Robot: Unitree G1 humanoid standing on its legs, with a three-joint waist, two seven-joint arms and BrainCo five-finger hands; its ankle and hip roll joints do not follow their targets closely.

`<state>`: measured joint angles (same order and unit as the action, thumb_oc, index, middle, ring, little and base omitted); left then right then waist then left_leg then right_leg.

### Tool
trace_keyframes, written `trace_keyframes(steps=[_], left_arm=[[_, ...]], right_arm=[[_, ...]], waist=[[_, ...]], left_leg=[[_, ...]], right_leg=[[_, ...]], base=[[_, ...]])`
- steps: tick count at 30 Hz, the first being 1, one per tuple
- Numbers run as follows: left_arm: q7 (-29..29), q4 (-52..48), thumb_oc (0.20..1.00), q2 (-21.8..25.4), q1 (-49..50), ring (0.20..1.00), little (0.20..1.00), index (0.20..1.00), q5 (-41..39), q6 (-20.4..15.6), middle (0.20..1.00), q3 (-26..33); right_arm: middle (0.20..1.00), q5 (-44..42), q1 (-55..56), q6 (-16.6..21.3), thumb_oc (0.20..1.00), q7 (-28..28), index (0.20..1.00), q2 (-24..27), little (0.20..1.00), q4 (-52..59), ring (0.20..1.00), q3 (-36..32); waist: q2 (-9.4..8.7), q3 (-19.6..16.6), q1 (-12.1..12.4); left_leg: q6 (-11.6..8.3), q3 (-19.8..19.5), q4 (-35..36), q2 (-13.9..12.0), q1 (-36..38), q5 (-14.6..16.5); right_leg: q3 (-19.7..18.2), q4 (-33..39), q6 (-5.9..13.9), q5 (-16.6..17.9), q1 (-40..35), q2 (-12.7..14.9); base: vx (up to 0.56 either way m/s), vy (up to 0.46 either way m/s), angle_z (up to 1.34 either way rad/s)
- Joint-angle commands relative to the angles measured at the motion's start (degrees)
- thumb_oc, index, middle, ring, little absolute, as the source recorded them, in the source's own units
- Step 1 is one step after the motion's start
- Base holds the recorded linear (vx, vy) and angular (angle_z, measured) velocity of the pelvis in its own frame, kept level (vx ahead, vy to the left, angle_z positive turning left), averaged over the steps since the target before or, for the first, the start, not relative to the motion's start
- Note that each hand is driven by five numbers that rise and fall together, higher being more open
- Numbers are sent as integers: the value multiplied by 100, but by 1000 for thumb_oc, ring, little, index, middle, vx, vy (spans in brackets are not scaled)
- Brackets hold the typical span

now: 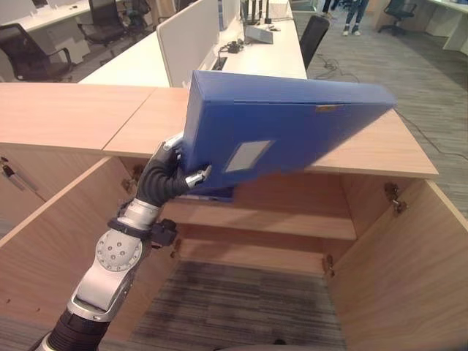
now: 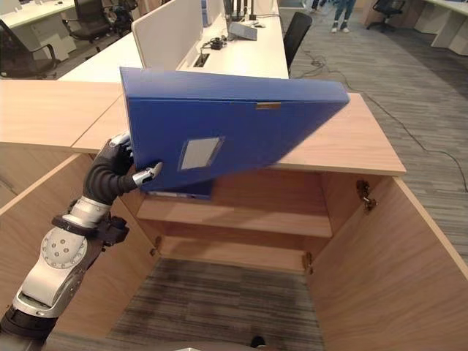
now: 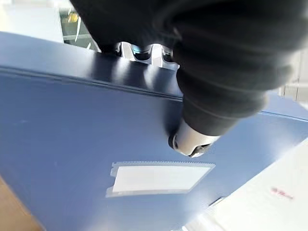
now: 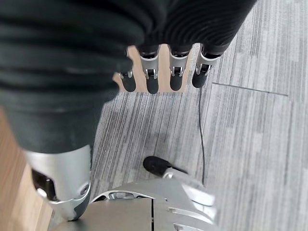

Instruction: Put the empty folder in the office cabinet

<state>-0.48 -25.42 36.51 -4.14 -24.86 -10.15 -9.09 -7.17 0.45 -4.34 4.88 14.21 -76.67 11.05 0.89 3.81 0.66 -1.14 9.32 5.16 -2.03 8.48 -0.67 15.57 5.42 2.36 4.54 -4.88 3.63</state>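
Note:
A large blue folder (image 1: 285,131) with a pale label pocket hangs tilted in the air, in front of the top edge of the open wooden cabinet (image 1: 380,150). My left hand (image 1: 164,179) is shut on its lower left corner, thumb (image 3: 192,142) pressed on the front face and fingers behind. The folder's far end points up to the right, above the cabinet top. Inside the cabinet a bare shelf (image 1: 270,219) shows below the folder. My right hand (image 4: 152,79) hangs over the carpet with relaxed straight fingers, holding nothing.
Both cabinet doors stand open, left (image 1: 44,241) and right (image 1: 409,270). A blue edge (image 1: 219,194) shows just under the folder by the upper shelf. Behind the cabinet are white desks with a partition (image 1: 190,44), office chairs (image 1: 29,55) and a person's legs (image 1: 355,14).

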Motion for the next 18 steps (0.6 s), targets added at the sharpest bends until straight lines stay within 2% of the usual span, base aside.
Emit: trace_keyframes(steps=[1, 2, 3, 4, 7, 11, 15, 16, 17, 18], left_arm=[[-473, -718, 200, 127, -719, 200, 200, 200, -1479, -237, 200, -145], [-473, -716, 200, 127, -721, 200, 200, 200, -1480, -238, 200, -147], [-701, -785, 200, 258, -874, 200, 200, 200, -1895, -67, 200, -393], [-702, -775, 200, 263, -889, 200, 200, 200, -1901, -71, 200, -403], [-860, -805, 200, 425, -1288, 200, 200, 200, -2657, 163, 200, -916], [-792, -641, 200, 369, -1276, 200, 200, 200, -2767, 299, 200, -1190], [-814, -306, 200, 427, -902, 200, 200, 200, -2382, 553, 200, -1274], [-841, -12, 200, 460, -528, 200, 200, 200, -2028, 643, 200, -1227], [-765, -101, 200, 385, -198, 200, 200, 200, -1751, 580, 200, -1089], [-953, 177, 200, 384, 509, 200, 200, 200, -1510, 664, 200, -833]], right_arm=[[1000, 323, -423, 16, 1000, -202, 1000, -109, 1000, -362, 1000, 327], [1000, 323, -423, 17, 1000, -202, 1000, -109, 1000, -362, 1000, 326], [1000, 308, -422, 8, 1000, -335, 1000, -121, 1000, -434, 1000, 309], [1000, 308, -426, 7, 1000, -335, 1000, -126, 1000, -435, 1000, 301], [1000, 281, -490, -14, 1000, -393, 1000, -249, 1000, -491, 1000, 390], [1000, 243, -485, -16, 1000, -363, 1000, -277, 1000, -490, 1000, 465], [1000, 164, -448, -2, 1000, -370, 1000, -288, 1000, -478, 1000, 454], [1000, 65, -522, 125, 1000, -224, 1000, -413, 1000, -388, 1000, 483], [1000, 77, -680, 130, 1000, -145, 1000, -352, 1000, -37, 1000, 583], [1000, -396, -622, 315, 1000, -276, 1000, -246, 1000, 334, 1000, 418]], waist=[[-289, -35, 6], [-289, -34, 7], [-264, -42, -8], [-269, -38, -2], [-261, -42, -25], [-260, -21, -34], [-252, -5, -25], [-221, 22, 22], [-220, 30, 47], [-225, 65, 74]], left_leg=[[-146, -163, -16, 51, 92, 456], [-146, -163, -16, 51, 92, 456], [-136, -169, -16, 61, 89, 460], [-136, -170, -16, 62, 89, 460], [-113, -170, -16, 68, 96, 470], [-108, -176, -16, 76, 99, 466], [-108, -171, -16, 72, 106, 463], [-106, -166, -16, 73, 108, 463], [-105, -162, -16, 68, 108, 454], [-108, -152, -16, 66, 103, 440]], right_leg=[[-37, -42, 514, -277, -335, 211], [-37, -42, 514, -277, -336, 211], [-26, -42, 518, -273, -343, 205], [-25, -42, 518, -273, -343, 206], [-25, -42, 515, -276, -348, 207], [-31, -42, 516, -271, -346, 211], [-39, -42, 516, -261, -342, 209], [-47, -42, 516, -260, -343, 212], [-48, -42, 513, -259, -348, 210], [-72, -42, 503, -256, -340, 202]], base=[[0, 0, 0], [-18, -6, 3], [0, 0, 0], [-15, -4, 4], [0, 0, 0], [0, 0, 0], [0, 0, 0], [0, 0, 0], [-13, 26, -11], [-12, 17, -8]])
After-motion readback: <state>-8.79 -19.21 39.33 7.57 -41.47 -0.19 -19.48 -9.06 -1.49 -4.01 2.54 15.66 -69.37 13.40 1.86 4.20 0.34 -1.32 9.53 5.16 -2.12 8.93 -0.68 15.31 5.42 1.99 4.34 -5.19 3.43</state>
